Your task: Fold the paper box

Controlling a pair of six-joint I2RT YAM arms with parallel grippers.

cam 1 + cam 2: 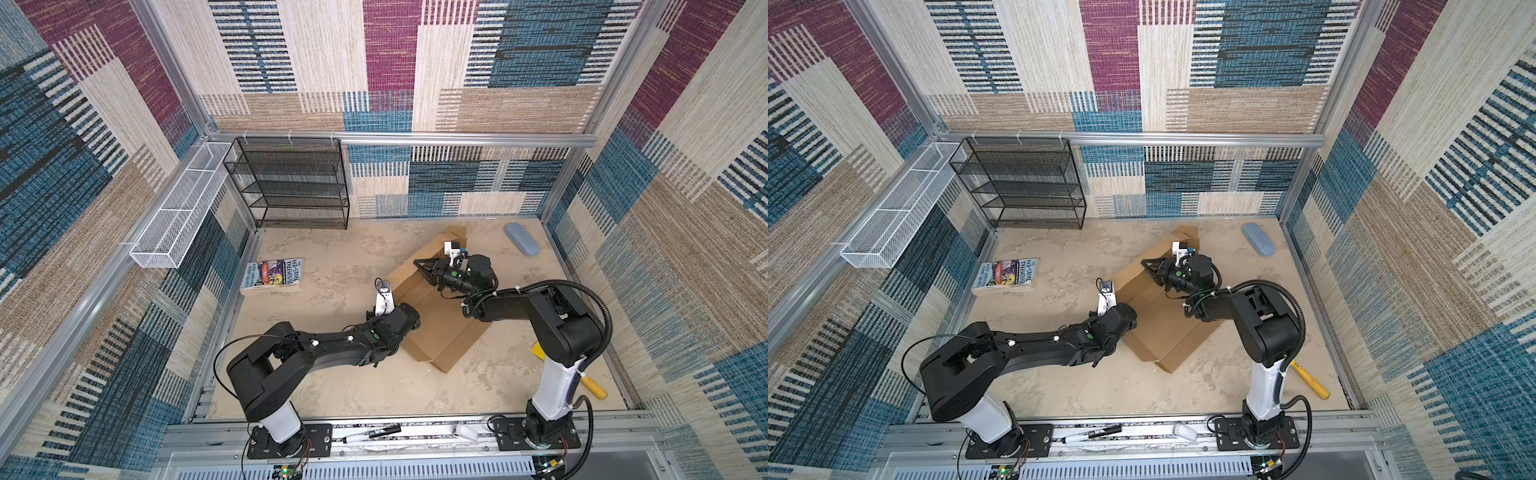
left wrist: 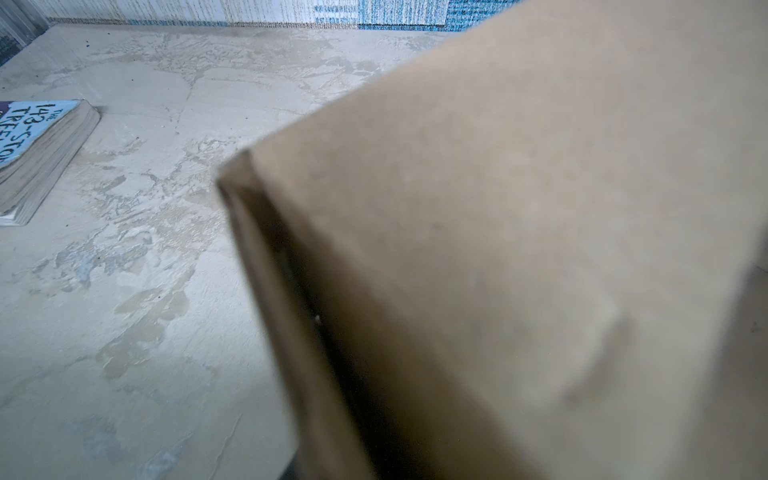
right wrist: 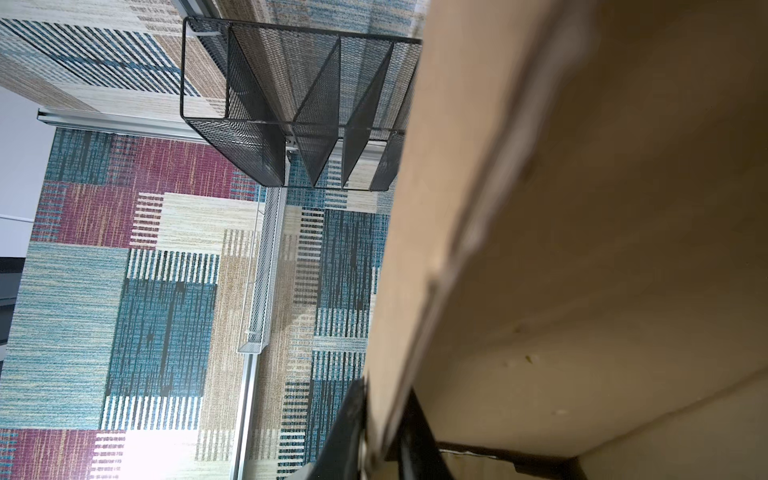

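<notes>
The paper box is a brown cardboard sheet, partly folded, lying right of the table's middle in both top views. Its far-left wall stands raised. My right gripper reaches in from the right to that wall. In the right wrist view the black fingers sit against both faces of the cardboard edge. My left gripper is at the box's near-left side, its fingers hidden. In the left wrist view a cardboard flap fills the middle and right of the picture and covers the jaws.
A colourful book lies left of the box. A black mesh rack and a white wire basket stand at the back left. A blue case lies back right, a yellow-handled tool near the right arm's base.
</notes>
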